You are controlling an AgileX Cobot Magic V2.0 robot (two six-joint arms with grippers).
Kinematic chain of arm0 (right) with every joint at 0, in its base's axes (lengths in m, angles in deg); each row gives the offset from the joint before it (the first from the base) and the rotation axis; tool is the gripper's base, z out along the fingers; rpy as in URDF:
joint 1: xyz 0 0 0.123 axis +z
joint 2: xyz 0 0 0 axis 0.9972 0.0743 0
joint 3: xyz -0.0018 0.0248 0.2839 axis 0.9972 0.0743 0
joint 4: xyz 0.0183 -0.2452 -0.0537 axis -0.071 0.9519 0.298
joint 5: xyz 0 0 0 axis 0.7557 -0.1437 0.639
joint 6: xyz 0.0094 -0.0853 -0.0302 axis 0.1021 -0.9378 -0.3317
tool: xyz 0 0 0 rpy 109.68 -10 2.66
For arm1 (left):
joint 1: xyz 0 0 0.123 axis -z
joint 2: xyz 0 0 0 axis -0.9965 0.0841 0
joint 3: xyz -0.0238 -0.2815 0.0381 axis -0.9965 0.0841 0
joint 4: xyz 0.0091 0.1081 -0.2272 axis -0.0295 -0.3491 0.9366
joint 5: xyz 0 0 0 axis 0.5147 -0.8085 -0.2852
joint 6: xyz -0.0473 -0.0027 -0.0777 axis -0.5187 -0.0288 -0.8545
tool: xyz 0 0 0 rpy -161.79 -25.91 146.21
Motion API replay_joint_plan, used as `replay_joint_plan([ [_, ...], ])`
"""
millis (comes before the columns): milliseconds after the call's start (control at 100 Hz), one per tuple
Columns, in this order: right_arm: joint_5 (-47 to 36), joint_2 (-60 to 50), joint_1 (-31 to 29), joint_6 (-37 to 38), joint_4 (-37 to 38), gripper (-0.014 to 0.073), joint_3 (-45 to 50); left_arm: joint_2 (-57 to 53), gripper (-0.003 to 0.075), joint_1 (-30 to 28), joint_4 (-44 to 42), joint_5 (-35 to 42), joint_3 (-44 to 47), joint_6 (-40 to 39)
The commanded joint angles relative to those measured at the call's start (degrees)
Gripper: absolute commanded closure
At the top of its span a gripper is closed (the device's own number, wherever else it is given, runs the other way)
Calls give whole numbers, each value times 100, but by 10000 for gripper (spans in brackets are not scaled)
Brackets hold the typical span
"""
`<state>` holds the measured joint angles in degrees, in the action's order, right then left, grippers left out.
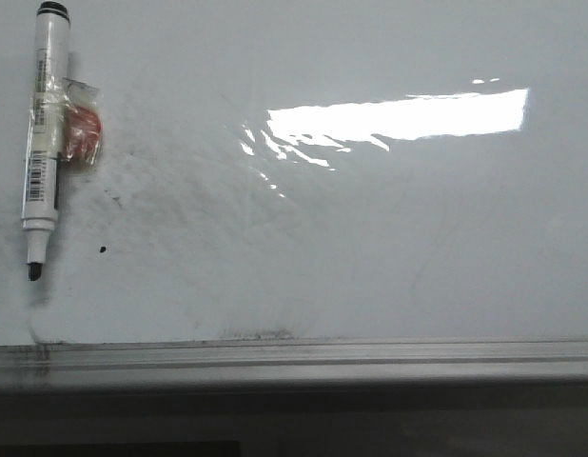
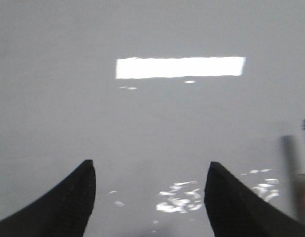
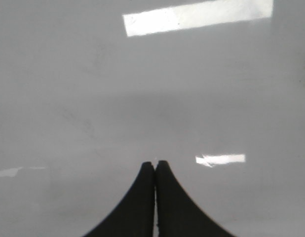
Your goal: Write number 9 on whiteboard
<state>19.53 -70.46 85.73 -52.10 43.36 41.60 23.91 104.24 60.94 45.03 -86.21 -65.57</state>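
Nearest you, the silver rail is edging the whiteboard, no 9 yet written, where the marker is lying lengthwise far left, tip railward, nearer your wide-spread left fingers than your closed, empty right fingers.

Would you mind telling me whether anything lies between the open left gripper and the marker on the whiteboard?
Nothing visible does. The left gripper hangs open over bare whiteboard. The marker lies uncapped at the board's left with taped red padding on its barrel; only its blurred edge shows in the left wrist view.
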Motion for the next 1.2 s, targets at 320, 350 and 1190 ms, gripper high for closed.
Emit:
replay_joint_plan([
  [320, -426, 111, -15, -41, 22, 657, -155, 1098, 279, 2818, 728, 925, -199, -5],
  [350, -426, 111, -15, -41, 22, 657, -155, 1229, 279, 2965, 728, 1019, -199, -5],
  [1190, 128, 125, -15, -41, 22, 657, -155, 3595, 543, 3171, 1238, 2376, -209, -5],
])
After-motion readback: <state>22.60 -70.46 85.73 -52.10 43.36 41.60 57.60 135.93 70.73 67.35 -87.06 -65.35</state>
